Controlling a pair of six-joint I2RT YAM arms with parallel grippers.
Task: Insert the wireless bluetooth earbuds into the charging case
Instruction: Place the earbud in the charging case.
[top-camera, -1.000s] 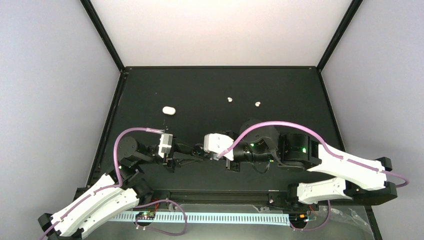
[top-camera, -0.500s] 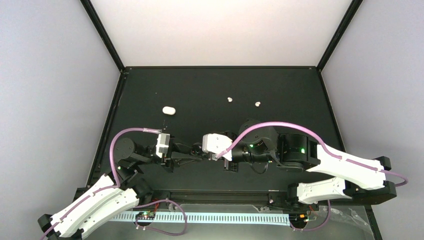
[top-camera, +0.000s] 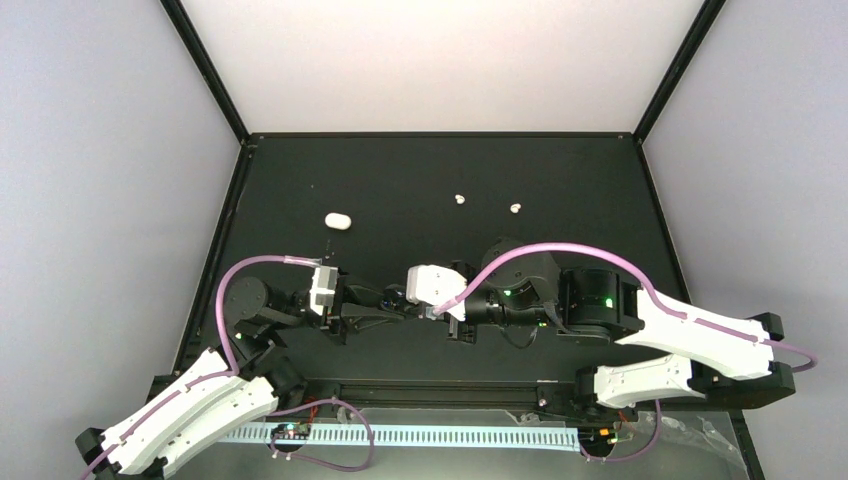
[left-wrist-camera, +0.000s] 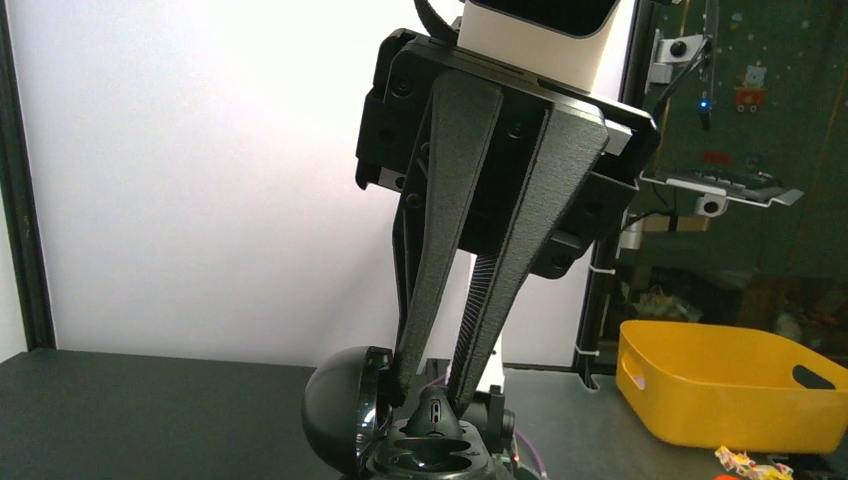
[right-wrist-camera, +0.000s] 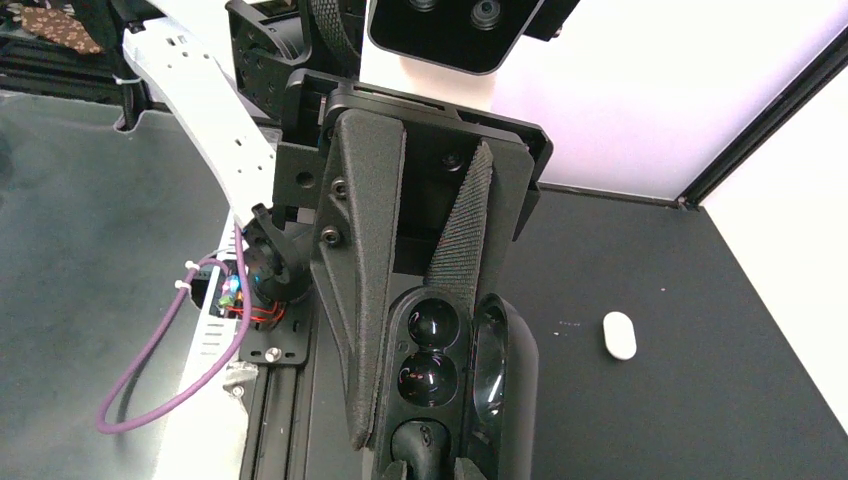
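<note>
left wrist: little has moved; your left claw (right-wrist-camera: 400, 365) clamps the case (right-wrist-camera: 505, 390), right claw (left-wrist-camera: 428, 388) narrow over a bud (left-wrist-camera: 436, 412), hold unclear; seating looks unfinished.

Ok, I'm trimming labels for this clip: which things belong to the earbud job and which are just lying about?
Job: open black charging case; its black earbuds.
Lying about: two small white bits; white oval pod; yellow bin in the background.

You've drawn L gripper (top-camera: 395, 308) slightly back, opposite way its jaws point, charging case (right-wrist-camera: 505, 390) between jaws going w/ it; R gripper (left-wrist-camera: 432, 390) stayed nearly still.
</note>
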